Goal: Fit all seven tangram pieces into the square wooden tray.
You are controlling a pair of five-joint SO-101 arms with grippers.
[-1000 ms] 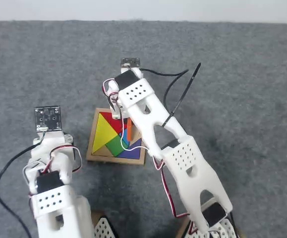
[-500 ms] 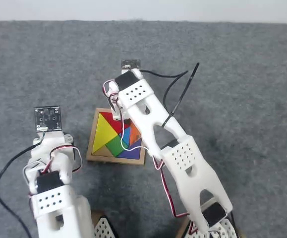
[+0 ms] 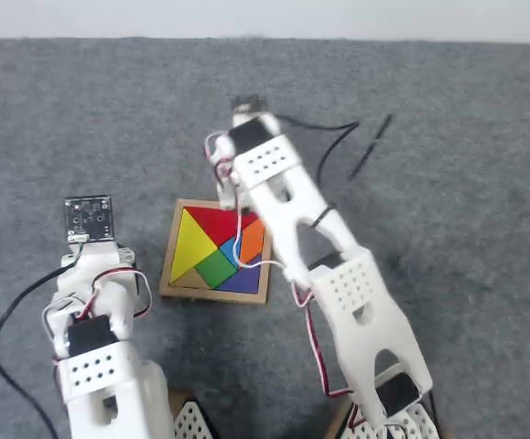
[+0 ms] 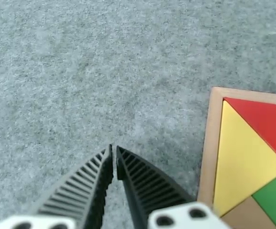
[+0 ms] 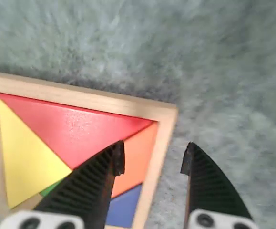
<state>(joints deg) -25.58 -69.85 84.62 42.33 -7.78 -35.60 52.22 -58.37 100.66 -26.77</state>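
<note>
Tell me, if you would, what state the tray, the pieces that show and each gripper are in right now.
wooden tray, flat on the carpet, holding pieces.
red triangle, seated flat in the tray.
yellow triangle, seated flat, against the red triangle.
orange piece, seated flat at the tray's rim.
green piece, seated flat.
left gripper, shut, empty, over carpet beside the tray.
right gripper, open, empty, above the tray's rim.

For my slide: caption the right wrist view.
Open right gripper hovers over the wooden tray corner, beside the red piece and orange piece.
</note>
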